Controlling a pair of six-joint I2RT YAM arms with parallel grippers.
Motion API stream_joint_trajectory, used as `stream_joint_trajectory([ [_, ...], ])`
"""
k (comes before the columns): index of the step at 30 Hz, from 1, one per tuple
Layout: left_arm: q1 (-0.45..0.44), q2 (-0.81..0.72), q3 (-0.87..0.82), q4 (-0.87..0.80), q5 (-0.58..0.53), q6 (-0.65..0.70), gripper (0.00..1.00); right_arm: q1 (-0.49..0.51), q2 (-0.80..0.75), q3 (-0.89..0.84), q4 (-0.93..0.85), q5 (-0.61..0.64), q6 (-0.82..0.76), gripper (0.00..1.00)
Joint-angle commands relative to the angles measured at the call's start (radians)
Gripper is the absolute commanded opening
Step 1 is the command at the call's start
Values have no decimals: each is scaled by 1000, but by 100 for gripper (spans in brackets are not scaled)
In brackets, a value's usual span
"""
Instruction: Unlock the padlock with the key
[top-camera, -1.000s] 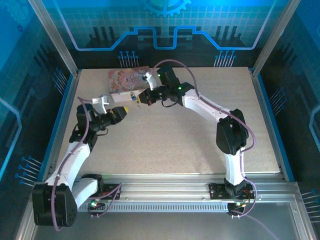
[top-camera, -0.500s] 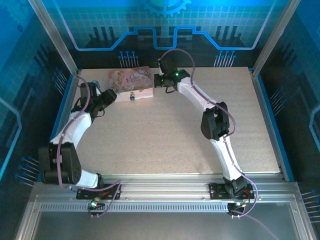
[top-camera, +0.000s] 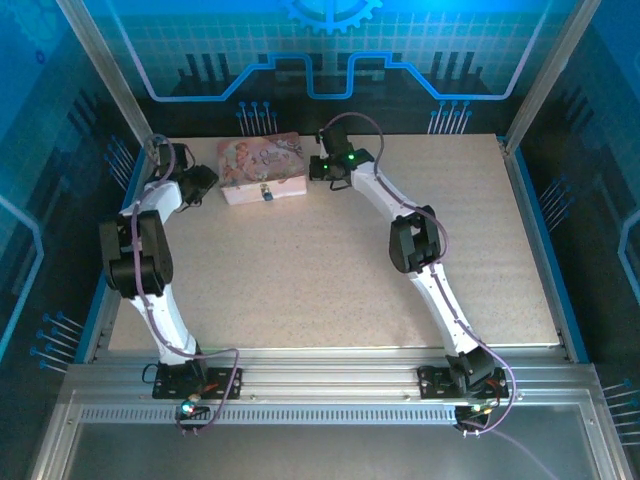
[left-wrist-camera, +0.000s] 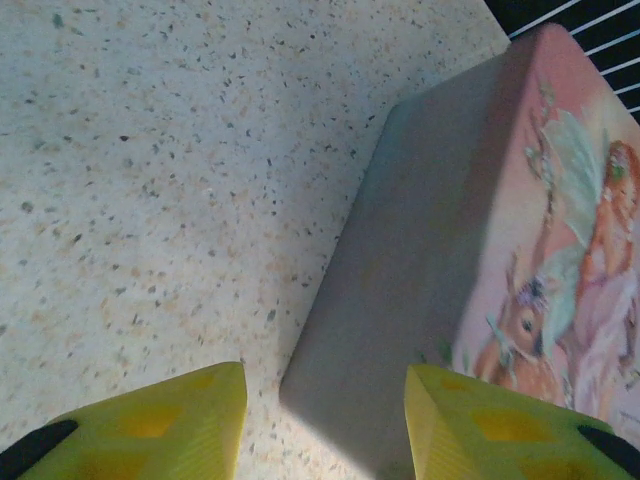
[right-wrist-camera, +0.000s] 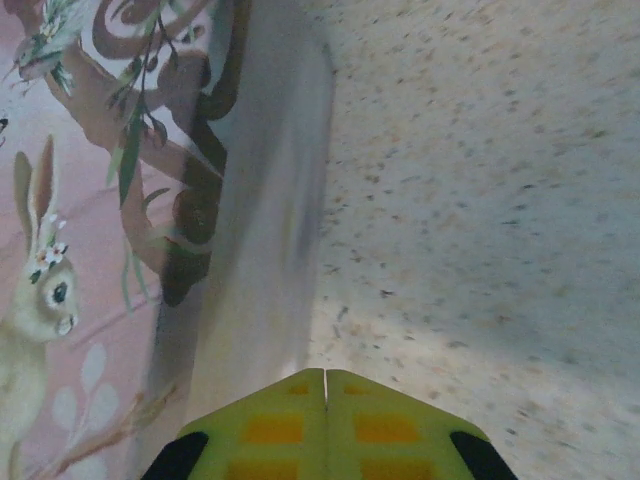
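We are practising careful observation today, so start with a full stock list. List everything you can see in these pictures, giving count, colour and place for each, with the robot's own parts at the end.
pink box: one, pink with an illustrated lid, far side of the table, between the two grippers.
padlock: one, small and dark, at the box's near face; its details are too small to read.
table: one, speckled beige, under everything.
backdrop: one, blue with a printed line pattern, behind the table.
rail: one, silver metal, along the near edge.
left arm: one, white with black joints, left side.
right arm: one, white with black joints, right side.
left gripper: one, yellow fingers, open, at the box's left end.
right gripper: one, yellow fingers, shut, at the box's right end.
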Motion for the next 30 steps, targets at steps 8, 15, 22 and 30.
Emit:
stream_joint_trajectory([
  [8, -4, 137, 149, -44, 197, 106, 46, -19, 72, 88, 92, -188, -14, 0],
  [15, -52, 97, 97, -43, 243, 172, 46, 9, 16, 34, 30, -178, -109, 0],
  [22, -96, -15, -78, 21, 247, 160, 47, 24, -236, -389, 169, -137, -140, 0],
  [30, -150, -160, -308, 90, 243, 146, 47, 34, -519, -804, 293, -120, -180, 0],
])
